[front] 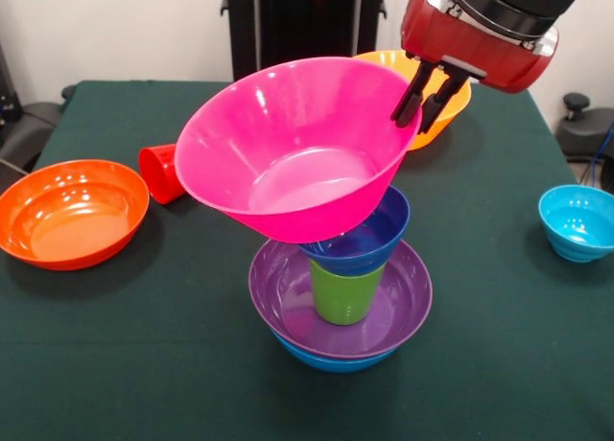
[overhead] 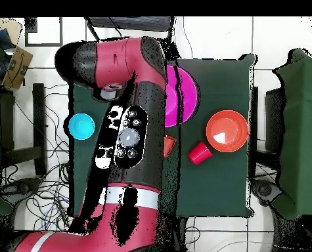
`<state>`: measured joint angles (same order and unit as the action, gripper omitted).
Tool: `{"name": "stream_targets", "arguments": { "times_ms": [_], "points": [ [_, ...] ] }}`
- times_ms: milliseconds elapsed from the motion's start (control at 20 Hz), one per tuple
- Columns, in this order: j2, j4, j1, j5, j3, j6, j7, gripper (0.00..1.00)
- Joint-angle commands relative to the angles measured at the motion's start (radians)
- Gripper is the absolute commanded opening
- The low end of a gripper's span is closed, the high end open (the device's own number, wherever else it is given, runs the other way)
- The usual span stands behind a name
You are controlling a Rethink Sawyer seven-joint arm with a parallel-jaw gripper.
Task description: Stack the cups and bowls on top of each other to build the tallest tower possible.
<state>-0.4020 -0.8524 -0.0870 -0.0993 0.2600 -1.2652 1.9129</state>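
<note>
A: What is the pink bowl [front: 288, 153] made of?

B: Glossy plastic, smooth, with light glinting off its inside. The purple bowl [front: 288, 302], the small dark blue bowl [front: 369, 235] and the green cup [front: 343, 292] beneath it have the same shiny finish.

A: And the bench [front: 125, 355]?

B: Matt dark green cloth. The orange bowl [front: 72, 214] lying on it gleams, as does the cyan bowl [front: 578, 222].

A: The tool [front: 422, 101]?

B: Black and dull; the arm's red casing [front: 470, 38] above it is glossy.
</note>
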Motion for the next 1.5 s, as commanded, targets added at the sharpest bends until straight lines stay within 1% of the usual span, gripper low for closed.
{"name": "stream_targets", "arguments": {
  "times_ms": [50, 300, 500, 900, 1500],
  "points": [
    [0.013, 0.002, -0.028, 0.033, -0.051, -0.028, 0.200, 0.00],
    [0.032, 0.022, -0.038, 0.053, -0.046, -0.024, 0.226, 0.00],
    [0.032, 0.007, -0.045, 0.073, -0.045, 0.004, 0.234, 0.00],
    [0.016, -0.041, -0.068, 0.051, -0.007, 0.056, 0.232, 0.00],
    [0.018, -0.042, -0.069, 0.049, 0.002, 0.073, 0.221, 0.00]
  ]
}}
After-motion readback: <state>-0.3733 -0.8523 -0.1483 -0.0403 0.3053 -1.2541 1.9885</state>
